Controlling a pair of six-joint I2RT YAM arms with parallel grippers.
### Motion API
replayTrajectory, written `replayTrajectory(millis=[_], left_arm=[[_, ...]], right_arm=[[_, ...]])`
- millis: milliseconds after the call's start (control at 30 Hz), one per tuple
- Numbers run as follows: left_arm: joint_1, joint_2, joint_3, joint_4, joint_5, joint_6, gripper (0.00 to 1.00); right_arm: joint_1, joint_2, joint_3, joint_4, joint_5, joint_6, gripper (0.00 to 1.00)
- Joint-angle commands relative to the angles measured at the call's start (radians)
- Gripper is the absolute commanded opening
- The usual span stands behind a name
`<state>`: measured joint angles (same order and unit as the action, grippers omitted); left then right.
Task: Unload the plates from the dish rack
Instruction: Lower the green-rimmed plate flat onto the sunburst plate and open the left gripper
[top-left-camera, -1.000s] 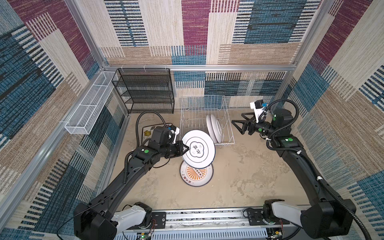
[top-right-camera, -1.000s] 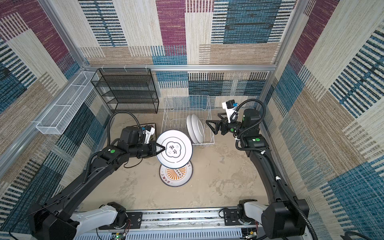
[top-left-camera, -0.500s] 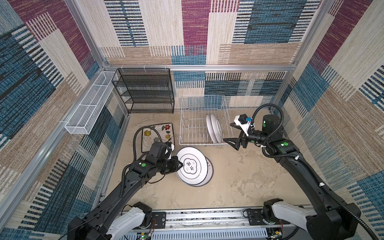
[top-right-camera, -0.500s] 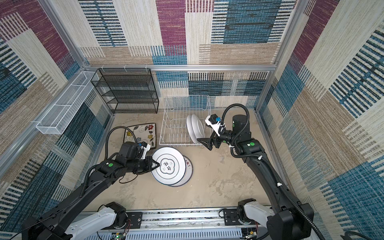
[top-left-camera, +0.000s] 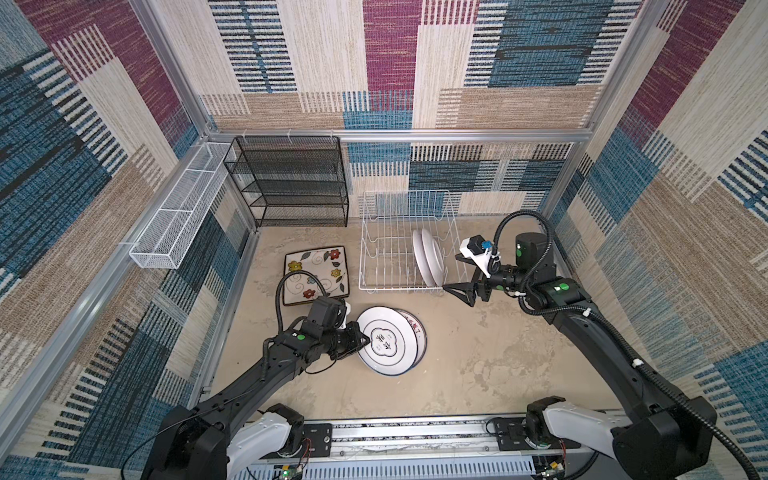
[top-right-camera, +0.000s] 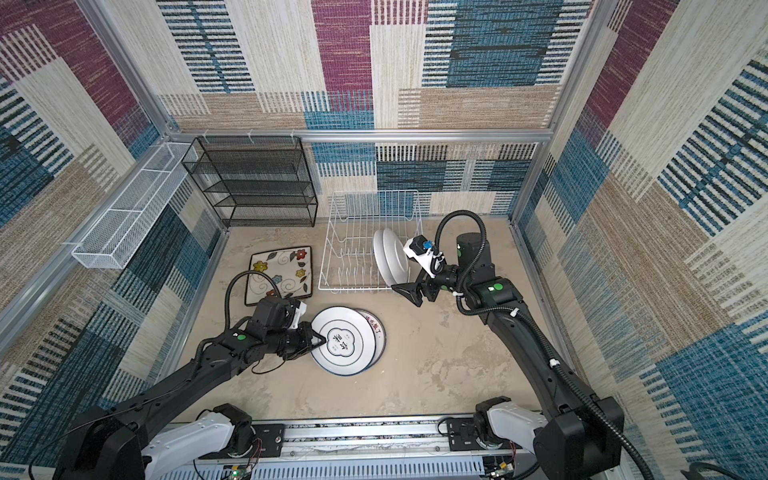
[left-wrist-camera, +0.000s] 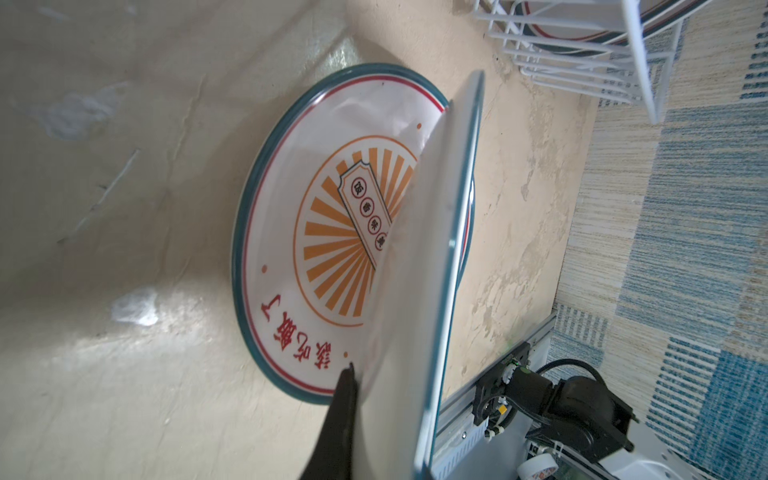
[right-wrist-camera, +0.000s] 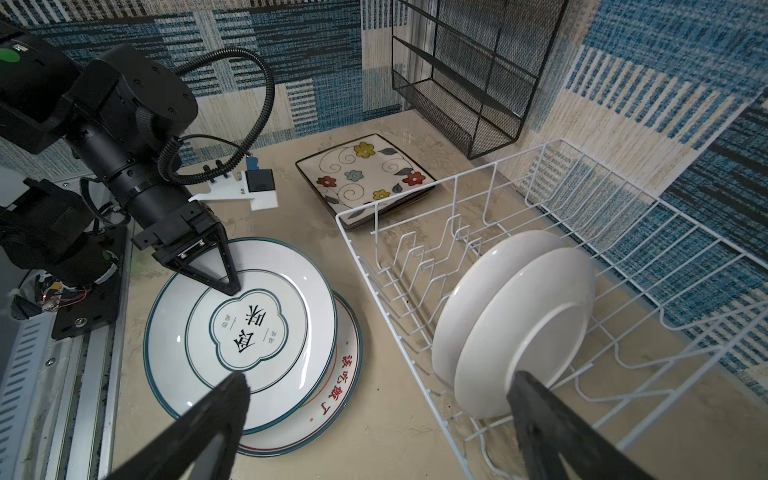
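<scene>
Surveying from the largest item down, the beige mottled tabletop (top-left-camera: 498, 365) carries the white wire dish rack (top-left-camera: 395, 288) near its rear edge, about mid-width. Most tine slots are unoccupied. The two round white plates (top-left-camera: 428, 259) stand on edge, close together, at the rack's right end, plain backs turned towards the right. A stack of square cream flowered plates (top-left-camera: 313, 272) lies flat just left of the rack.

Forward of the rack, a round white plate with an orange sunburst print (left-wrist-camera: 324, 232) lies flat. A round white dark-rimmed plate with a clover-shaped centre print (top-left-camera: 388, 343) sits tilted over it, offset leftward, with the left gripper (top-left-camera: 365, 338) clamped on its left rim. Whether its low edge rests on the plate beneath cannot be told.

The right gripper (top-left-camera: 457, 296), jaws spread wide and empty, hovers just off the rack's front right corner, outside the wire.

Finding: the racked plates lie just rearward and leftward of it, making this the nearer arm. Their rims run front to rear. Room is open above. The flared right wall and the tines crowd the sides, so a snag is likely there.
</scene>
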<state>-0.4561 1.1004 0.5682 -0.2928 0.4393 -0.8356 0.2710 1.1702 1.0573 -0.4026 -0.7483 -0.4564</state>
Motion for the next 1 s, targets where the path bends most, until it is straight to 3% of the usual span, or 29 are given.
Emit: replayTrajectory(millis=[0, 267, 467, 767, 967], left_arm=[[0.0, 0.036, -0.011, 0.13, 0.056, -0.038, 0.0], [0.0, 0.104, -0.009, 0.153, 0.049, -0.034, 0.03], [0.0, 0.111, 0.029, 0.064, 0.008, -0.008, 0.2], [0.0, 0.176, 0.103, -0.054, -0.012, 0.042, 0.33], [0.0, 0.202, 0.156, -0.136, -0.053, 0.072, 0.57]], right_arm=[[0.003, -0.002, -0.006, 0.011, 0.023, -0.008, 0.99], [0.004, -0.007, -0.013, 0.022, 0.031, 0.002, 0.99], [0.006, -0.004, -0.018, 0.034, 0.039, 0.009, 0.99], [0.007, -0.01, -0.019, 0.037, 0.044, 0.016, 0.99], [0.008, -0.009, -0.015, 0.035, 0.055, 0.021, 0.99]])
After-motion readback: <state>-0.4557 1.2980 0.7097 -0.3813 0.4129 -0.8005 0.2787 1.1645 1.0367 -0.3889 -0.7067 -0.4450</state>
